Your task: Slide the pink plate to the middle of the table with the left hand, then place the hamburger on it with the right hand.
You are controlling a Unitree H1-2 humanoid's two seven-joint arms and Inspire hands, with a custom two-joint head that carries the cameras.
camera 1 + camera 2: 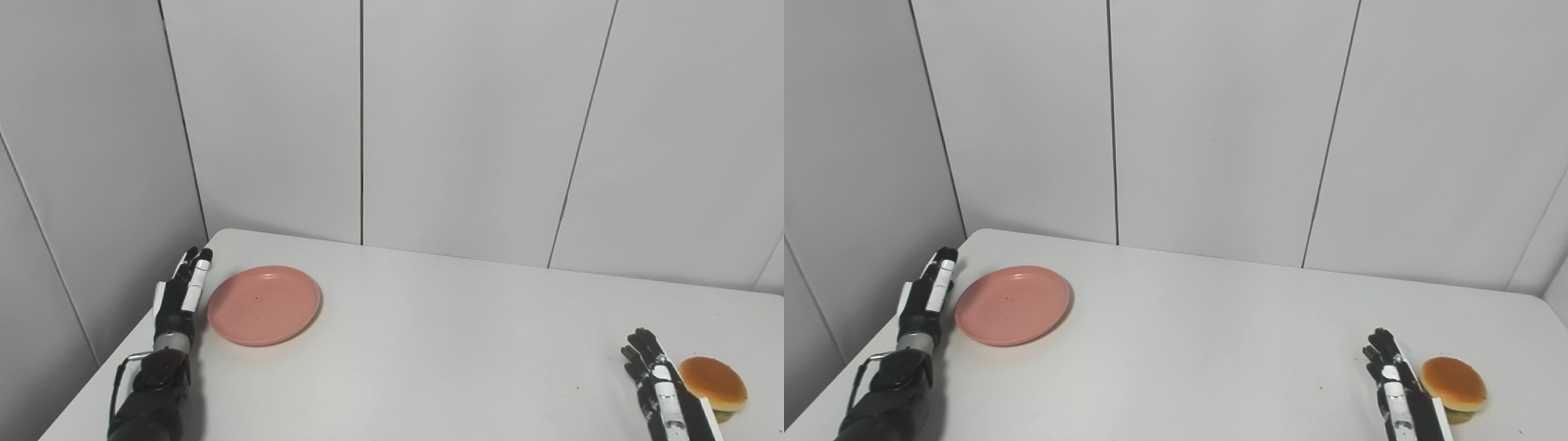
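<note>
Pink plate [264, 304] sits far left on the white worktop [441, 343], near the back-left corner, nothing on it. Your left hand [182, 294] is just beside its left rim, fingers straight and together, holding nothing, palm facing the plate; can't tell if it's touching the rim yet. Step in hand, as I judge it: the push twd center. Keep the hand low w/ its edge near the worktop so the fingers meet the rim wall, not ride over it. Push through the plate's midline, slow & steady, or it'll likely spin off to one side. Stop approx mid-worktop.

Hamburger [713, 383] rests at the near-right edge. Your right hand [655, 383] waits just left of it, fingers extended, gripping nothing. Leave it parked till the plate's placed.
</note>
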